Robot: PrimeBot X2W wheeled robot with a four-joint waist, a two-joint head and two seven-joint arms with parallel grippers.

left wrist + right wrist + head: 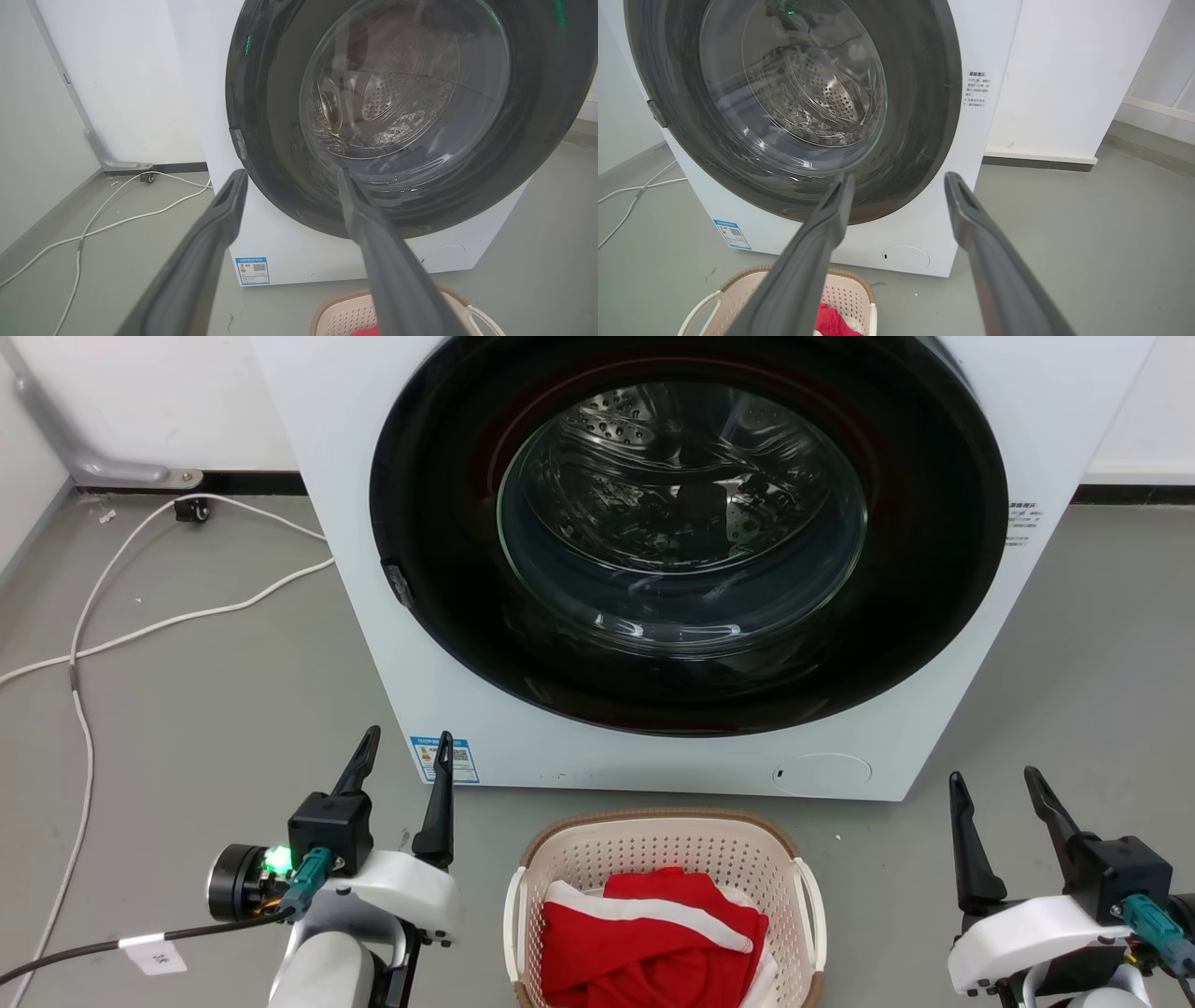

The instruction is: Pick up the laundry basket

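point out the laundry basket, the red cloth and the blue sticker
cream perforated plastic laundry basket (653, 847), head view, far inner wall
red and white cloth (635, 957), head view, middle fold
blue rectangular sticker (252, 270), left wrist view, centre

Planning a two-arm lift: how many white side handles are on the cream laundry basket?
2: one white loop handle on the cream perforated plastic laundry basket's left side, one on its right; the near end is out of frame.

We see a white washing machine (653, 765) on the grey floor (187, 728), its dark-ringed round glass door (681, 569) showing a steel drum (625, 425). A blue label (444, 759) sits at its lower left corner; white cables (219, 609) trail alongside.
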